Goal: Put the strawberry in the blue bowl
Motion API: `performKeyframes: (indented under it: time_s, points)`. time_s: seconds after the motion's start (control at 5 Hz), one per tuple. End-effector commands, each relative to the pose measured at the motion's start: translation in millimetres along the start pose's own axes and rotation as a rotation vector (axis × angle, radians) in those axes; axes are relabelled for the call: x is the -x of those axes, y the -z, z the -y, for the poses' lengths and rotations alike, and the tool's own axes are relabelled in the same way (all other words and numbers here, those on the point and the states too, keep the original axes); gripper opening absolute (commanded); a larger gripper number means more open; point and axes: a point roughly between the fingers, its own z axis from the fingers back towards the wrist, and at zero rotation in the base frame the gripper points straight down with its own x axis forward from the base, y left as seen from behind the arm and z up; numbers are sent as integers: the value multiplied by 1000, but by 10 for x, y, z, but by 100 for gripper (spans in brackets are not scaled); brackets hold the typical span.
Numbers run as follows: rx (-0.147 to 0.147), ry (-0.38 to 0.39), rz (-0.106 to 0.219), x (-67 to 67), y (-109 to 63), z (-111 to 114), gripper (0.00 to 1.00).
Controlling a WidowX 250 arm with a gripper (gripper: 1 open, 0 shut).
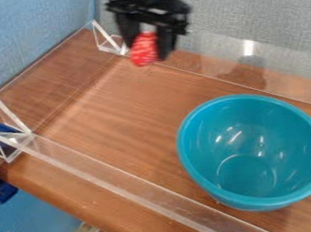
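Note:
The strawberry (143, 47) is a small bright red piece hanging in the air at the upper middle of the camera view. My black gripper (146, 44) points down and is shut on it, above the far part of the wooden table. The blue bowl (252, 151) is large, round and teal, and sits at the lower right with nothing in it. The strawberry is well to the upper left of the bowl's rim, apart from it.
A clear acrylic wall (96, 177) runs along the front edge of the wooden table (118, 111), and another (235, 57) along the back. Clear triangular brackets stand at the left (13, 138) and at the back (109, 36). A grey fabric backdrop (32, 26) rises behind.

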Motion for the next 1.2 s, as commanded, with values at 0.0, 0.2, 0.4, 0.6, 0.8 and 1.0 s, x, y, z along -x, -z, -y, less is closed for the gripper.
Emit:
performKeyframes:
  time_s: [0.0,0.2,0.4,0.6,0.8,1.0]
  points:
    - [9,46,64,-206,-139,278,0]
    - [3,19,51,-187,-93,130,0]
    - [-7,-3,22,-376,128,-81,0]
    - [-11,-18,0,-573,340,-249,0]
    - [-11,-17,-14,-760,552,-334,0]
    - [-9,-10,-28,-899,748,-359,0]
